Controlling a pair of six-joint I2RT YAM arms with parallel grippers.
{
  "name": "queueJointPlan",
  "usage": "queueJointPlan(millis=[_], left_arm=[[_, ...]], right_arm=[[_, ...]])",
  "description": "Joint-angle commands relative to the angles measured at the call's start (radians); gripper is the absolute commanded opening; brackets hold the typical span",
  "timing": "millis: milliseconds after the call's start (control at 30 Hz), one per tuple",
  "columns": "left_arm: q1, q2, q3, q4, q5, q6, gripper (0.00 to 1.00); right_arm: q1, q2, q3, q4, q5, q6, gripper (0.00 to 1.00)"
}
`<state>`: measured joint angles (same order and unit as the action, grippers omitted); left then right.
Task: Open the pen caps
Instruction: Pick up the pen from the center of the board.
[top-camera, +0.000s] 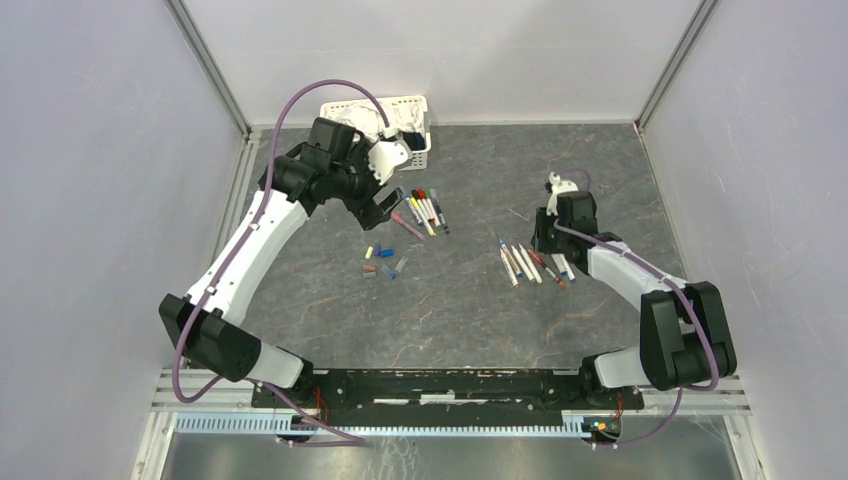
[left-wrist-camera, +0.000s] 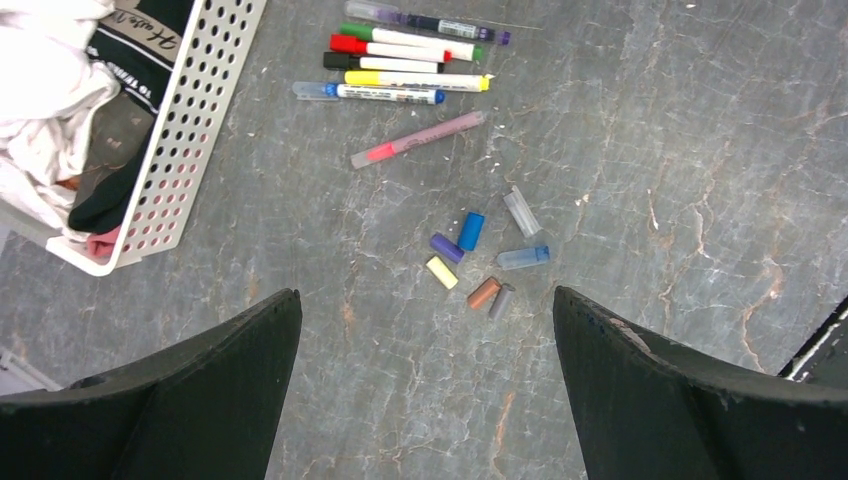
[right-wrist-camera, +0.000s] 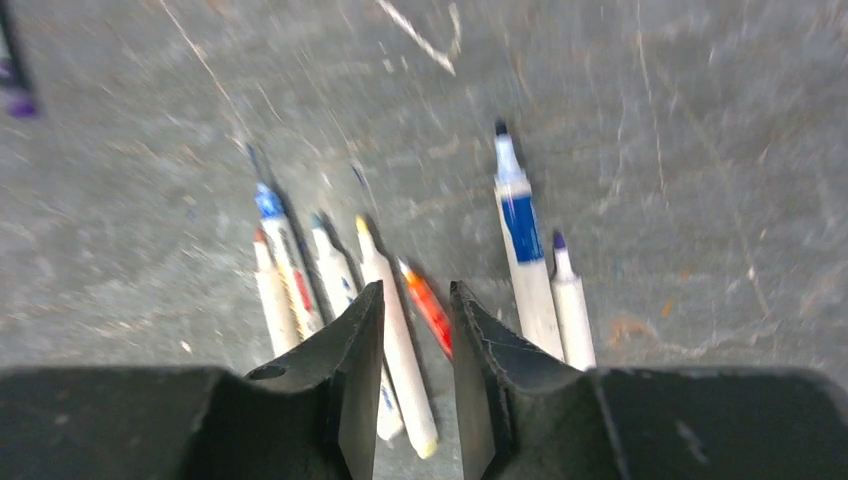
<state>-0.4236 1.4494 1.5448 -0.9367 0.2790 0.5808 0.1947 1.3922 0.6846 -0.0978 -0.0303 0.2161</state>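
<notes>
Several capped pens lie in a row by the basket, also seen from above. A pink pen lies just below them. Several loose pen caps sit in a cluster on the table, also seen from above. My left gripper hovers above the caps, wide open and empty; it is also in the top view. Several uncapped pens lie side by side on the right. My right gripper hangs just over them with its jaws a narrow gap apart, holding nothing.
A white slotted basket holding cloths stands at the back left. Grey walls with metal rails close in the table on the left, back and right.
</notes>
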Motion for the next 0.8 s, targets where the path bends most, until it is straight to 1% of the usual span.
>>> queueJointPlan(millis=[0, 133, 233, 333, 400, 500, 667, 767], left_arm=[[0.008, -0.045, 0.006, 0.043, -0.034, -0.049, 1.0], [0.048, -0.06, 0.007, 0.081, -0.055, -0.068, 1.0], [0.12, -0.082, -0.012, 0.133, -0.081, -0.1, 1.0], [0.164, -0.101, -0.038, 0.13, -0.059, -0.092, 1.0], [0.167, -0.113, -0.06, 0.113, -0.049, -0.071, 1.0], [0.167, -0.133, -0.094, 0.088, -0.007, -0.05, 1.0], [0.167, -0.149, -0.149, 0.086, 0.015, -0.052, 1.0], [0.167, -0.157, -0.187, 0.095, 0.028, -0.063, 1.0]], right_arm=[[0.063, -0.01, 0.149, 0.021, -0.023, 0.014, 0.37], [0.168, 0.099, 0.276, 0.025, -0.002, -0.013, 0.43], [0.244, 0.228, 0.404, 0.026, 0.0, -0.035, 0.43], [0.306, 0.373, 0.545, 0.0, 0.0, -0.057, 0.41], [0.327, 0.486, 0.645, -0.039, 0.007, -0.064, 0.36], [0.342, 0.601, 0.766, -0.069, 0.007, -0.064, 0.31], [0.359, 0.732, 0.917, -0.11, 0.002, -0.061, 0.3], [0.366, 0.773, 0.947, -0.114, -0.002, -0.052, 0.3]])
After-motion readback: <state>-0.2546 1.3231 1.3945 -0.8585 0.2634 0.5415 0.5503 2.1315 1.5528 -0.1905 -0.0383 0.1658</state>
